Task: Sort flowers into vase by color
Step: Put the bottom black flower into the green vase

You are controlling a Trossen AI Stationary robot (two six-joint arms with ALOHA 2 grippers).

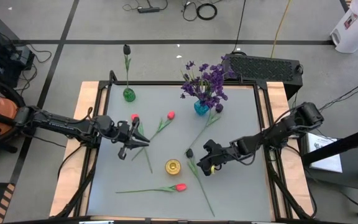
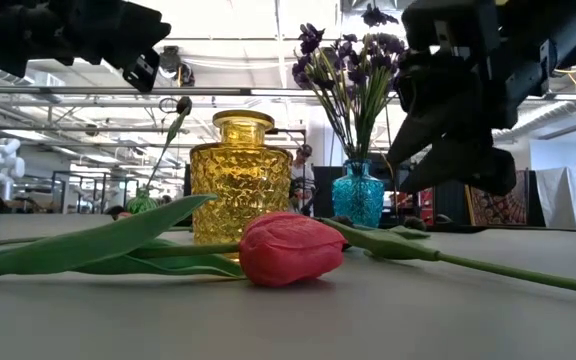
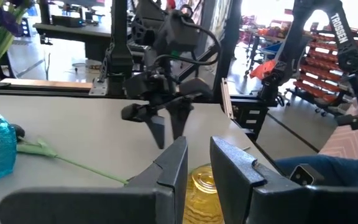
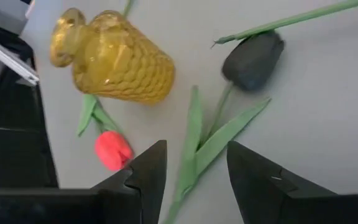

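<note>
A near-black tulip (image 4: 253, 59) lies flat on the table, its leaves (image 4: 199, 146) running between the open fingers of my right gripper (image 4: 194, 152) (image 1: 205, 163), which slants down over it; I see no touch. My left gripper (image 1: 135, 140) (image 3: 199, 146) hangs level above a red tulip (image 1: 135, 117) that lies on the table; a narrow gap shows between its fingers, with nothing in it. Two more red tulips (image 1: 171, 115) (image 1: 180, 186) lie on the table. The yellow vase (image 1: 173, 166) holds nothing. The blue vase (image 1: 201, 107) holds purple flowers (image 1: 205, 81), and the green vase (image 1: 129, 94) holds a dark tulip (image 1: 127, 48).
A loose near-black tulip (image 1: 218, 107) lies beside the blue vase, its stem reaching toward the other dark bud. The yellow vase stands close to my right gripper, on its left. A black frame (image 1: 98, 124) borders the grey mat. Bare mat shows at the near left and the far middle.
</note>
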